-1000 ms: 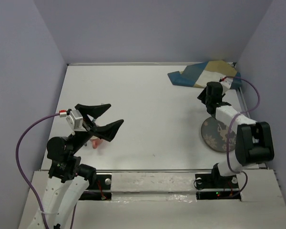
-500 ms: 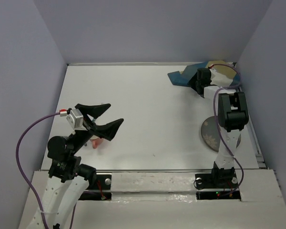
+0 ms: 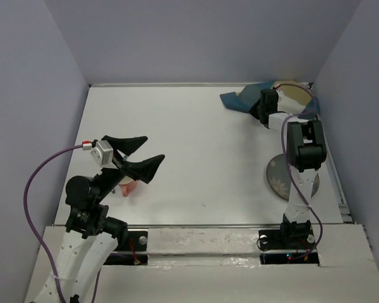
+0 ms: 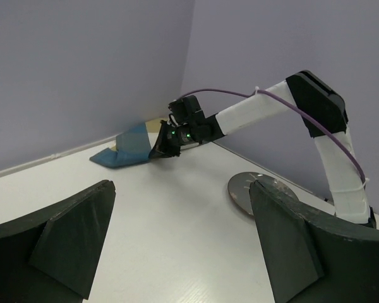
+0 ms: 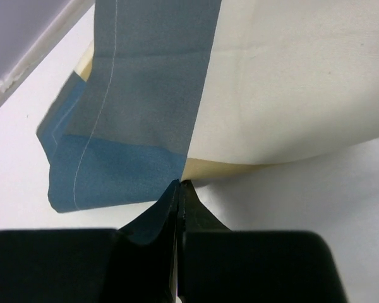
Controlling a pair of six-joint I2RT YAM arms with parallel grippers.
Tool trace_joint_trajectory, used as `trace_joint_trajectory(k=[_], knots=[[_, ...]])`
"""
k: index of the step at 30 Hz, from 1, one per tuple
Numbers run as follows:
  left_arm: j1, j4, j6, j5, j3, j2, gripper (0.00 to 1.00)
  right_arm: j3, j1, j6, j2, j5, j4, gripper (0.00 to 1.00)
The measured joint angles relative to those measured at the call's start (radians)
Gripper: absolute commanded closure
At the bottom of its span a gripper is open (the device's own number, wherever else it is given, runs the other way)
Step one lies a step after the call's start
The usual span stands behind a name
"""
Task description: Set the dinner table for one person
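Observation:
The white dinner table fills the top view. A blue, tan and white cloth placemat lies crumpled in the far right corner. My right gripper is shut there. In the right wrist view its tips meet on the placemat's near edge, where the blue panel joins the cream one. A dark patterned plate lies flat at the right, near the right arm's base. My left gripper hovers open over the near left of the table with nothing between its fingers.
A small pink object lies on the table under the left arm. Purple walls close in the table on three sides. A metal rail runs along the far edge. From the left wrist, the plate and the right arm are in sight.
The right arm swung from above the plate to the far right corner and its gripper shut on the placemat's edge. The cloth's blue corner shifted slightly left. The left arm barely moved.

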State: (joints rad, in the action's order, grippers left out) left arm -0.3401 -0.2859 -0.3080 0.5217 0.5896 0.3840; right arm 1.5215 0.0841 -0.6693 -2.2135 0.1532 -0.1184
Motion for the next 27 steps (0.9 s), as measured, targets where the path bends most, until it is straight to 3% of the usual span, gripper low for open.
trace_joint_trajectory(k=[5,11,18,23,27], knots=[[0.002,0.0,0.0,-0.001,0.0,0.0,0.01,-0.192,0.002,0.011,0.2,-0.014,-0.058,1.0],[0.002,0.014,0.003,-0.031,0.0,0.0,0.01,-0.396,0.05,0.017,0.569,-0.05,-0.146,1.0],[0.012,0.071,0.014,-0.095,0.001,0.018,0.01,-0.426,0.195,0.006,0.861,-0.057,-0.188,1.0],[0.018,0.111,0.017,-0.139,0.014,0.049,0.01,-0.421,0.232,-0.04,0.853,-0.057,-0.23,1.0],[0.021,0.134,0.014,-0.174,0.028,0.089,0.01,-0.344,0.246,-0.072,0.639,-0.071,-0.216,0.98]])
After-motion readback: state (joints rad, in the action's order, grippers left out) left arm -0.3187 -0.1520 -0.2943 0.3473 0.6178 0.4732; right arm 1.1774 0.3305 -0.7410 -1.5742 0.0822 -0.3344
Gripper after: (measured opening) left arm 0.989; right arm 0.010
